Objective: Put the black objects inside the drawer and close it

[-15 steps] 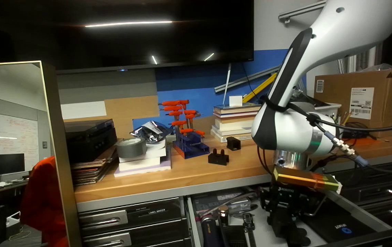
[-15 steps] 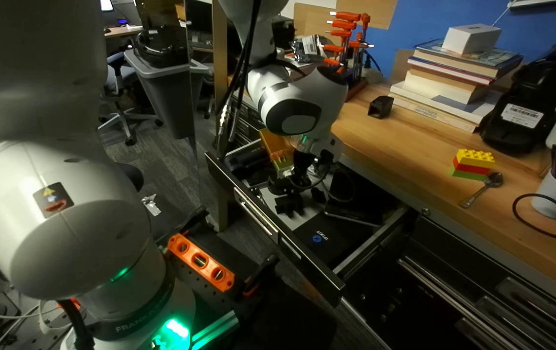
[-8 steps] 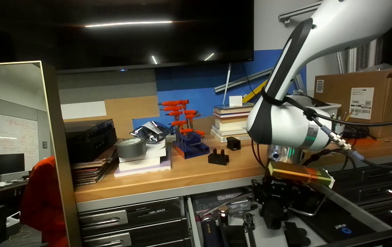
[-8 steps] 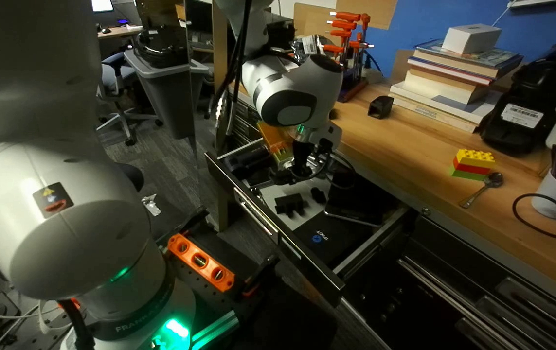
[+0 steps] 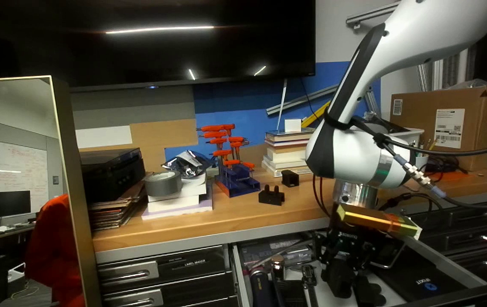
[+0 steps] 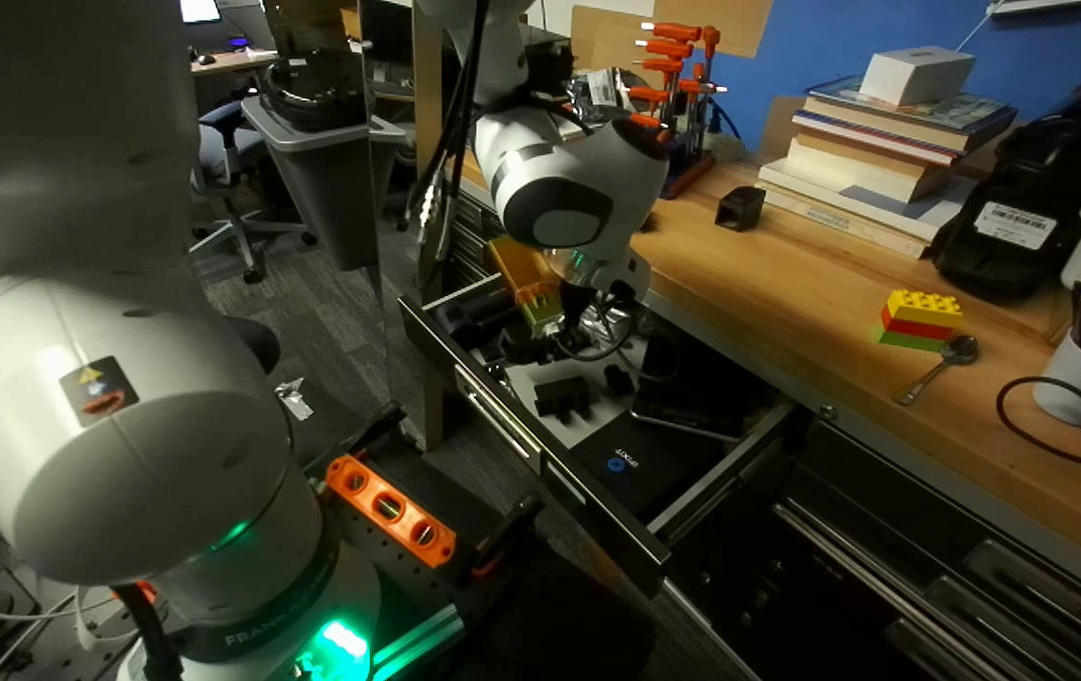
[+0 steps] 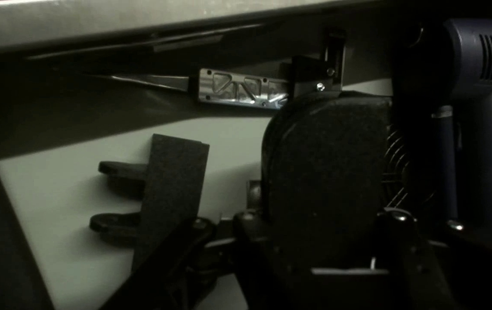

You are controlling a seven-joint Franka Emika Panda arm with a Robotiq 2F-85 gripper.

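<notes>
The open drawer point(image 5: 452, 261) also shows in an exterior view point(image 6: 502, 416). My gripper point(image 5: 342, 263) is low inside it, shut on a black block point(image 5: 339, 281) with a rounded end. That block point(image 7: 327, 168) fills the space between the fingers in the wrist view point(image 7: 323, 219). A black two-pronged bracket point(image 7: 170, 193) lies on the light drawer bottom beside it; it also shows in an exterior view point(image 6: 562, 397). Another black two-pronged piece point(image 5: 271, 196) and a hollow black block point(image 5: 290, 178) stand on the desk. Whether the held block touches the bottom is unclear.
The drawer also holds a dark blue OPOLAR tool point(image 7: 487, 150), a caliper point(image 5: 309, 277), a silver-handled tool point(image 7: 239, 88) and a black IFIXIT case point(image 5: 422, 275). A wooden desktop point(image 5: 226, 221) overhangs its back, with books point(image 5: 288, 157) and a red-handled tool rack point(image 5: 237, 179).
My gripper first rose and moved away from the pronged bracket with the black block, then came down again. The bracket and the drawer have stayed in place.
</notes>
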